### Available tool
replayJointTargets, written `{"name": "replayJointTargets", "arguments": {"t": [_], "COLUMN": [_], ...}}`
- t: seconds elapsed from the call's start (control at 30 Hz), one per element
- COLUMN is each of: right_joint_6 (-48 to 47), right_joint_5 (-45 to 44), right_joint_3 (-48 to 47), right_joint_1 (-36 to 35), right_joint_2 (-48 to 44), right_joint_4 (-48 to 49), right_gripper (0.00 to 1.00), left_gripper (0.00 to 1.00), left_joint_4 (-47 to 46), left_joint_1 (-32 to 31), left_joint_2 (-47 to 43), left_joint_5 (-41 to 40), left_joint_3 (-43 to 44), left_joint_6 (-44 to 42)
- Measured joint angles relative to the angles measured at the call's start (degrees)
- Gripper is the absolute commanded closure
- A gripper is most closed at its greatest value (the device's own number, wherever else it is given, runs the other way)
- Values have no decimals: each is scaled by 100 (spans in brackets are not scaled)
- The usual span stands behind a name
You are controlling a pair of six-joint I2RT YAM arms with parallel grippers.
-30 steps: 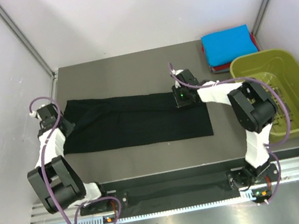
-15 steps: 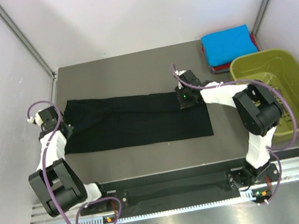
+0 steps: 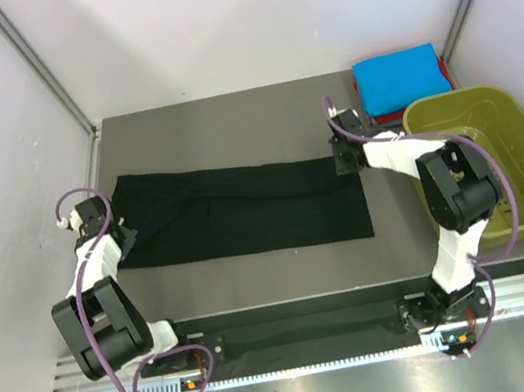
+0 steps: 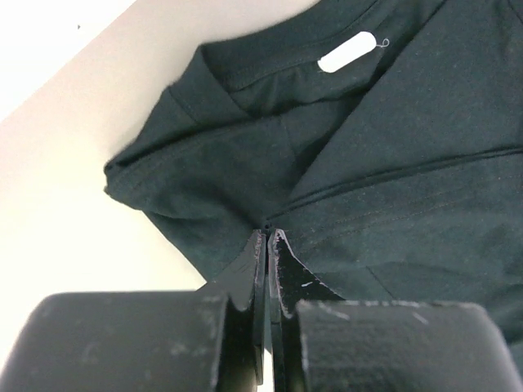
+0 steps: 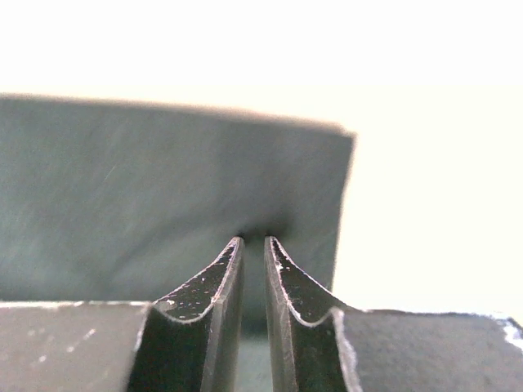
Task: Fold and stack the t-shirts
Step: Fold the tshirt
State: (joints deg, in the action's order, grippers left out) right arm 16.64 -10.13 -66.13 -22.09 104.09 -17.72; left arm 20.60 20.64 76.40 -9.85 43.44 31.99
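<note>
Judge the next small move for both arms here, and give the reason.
Probably keep the left arm still and let the right gripper tug the back right corner to straighten the black t-shirt. The left gripper is pinched shut at its collar end, the right gripper nearly shut at the hem corner, and the shirt lies flat in a long strip.

you see a plain black t-shirt (image 3: 244, 209) with a small white neck label (image 4: 347, 51) on a dull grey table (image 3: 209, 124). a bright blue folded shirt (image 3: 401, 80) lies over a red one (image 3: 388, 118). the basket (image 3: 498, 154) is olive green. both arms are black and white with purple cables.
</note>
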Motion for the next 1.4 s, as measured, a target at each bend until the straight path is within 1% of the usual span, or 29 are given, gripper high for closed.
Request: {"name": "replayJointTargets", "arguments": {"t": [0.17, 0.33, 0.7, 0.87, 0.93, 1.07, 1.23, 1.37, 1.4], "right_joint_6": [-22, -57, -120, -50, -2, 13, -17, -57, -52], "right_joint_5": [-168, -254, -358, -570, -667, -743, -557, -269, -177], "right_joint_3": [-461, -938, -1322, -1541, -1567, -1572, -1585, -1856, -1980], "right_joint_1": [278, 354, 358, 352, 352, 339, 107, -483, -669], "right_joint_2": [501, 868, 1106, 1228, 1237, 1185, 831, 575, 562], "right_joint_4": [-35, -129, -343, -553, -610, -737, -920, -817, -776], "right_gripper": [83, 83, 82, 83, 81, 75, 70, 69, 69], "left_gripper": [100, 100, 100, 100, 100, 100, 100, 100, 98], "left_joint_4": [-48, -109, -114, -109, -96, -92, -26, -35, -33], "left_joint_1": [0, 2, 7, 7, 7, 7, 11, 11, 11], "left_joint_2": [39, 39, 37, 2, -39, -201, -540, -852, -916], "left_joint_5": [7, -22, -52, -46, -20, 22, 125, 146, 114], "left_joint_3": [-70, -269, -284, -326, -341, -341, -201, -44, -4], "left_joint_6": [221, 382, 557, 592, 590, 557, 367, 304, 321]}}
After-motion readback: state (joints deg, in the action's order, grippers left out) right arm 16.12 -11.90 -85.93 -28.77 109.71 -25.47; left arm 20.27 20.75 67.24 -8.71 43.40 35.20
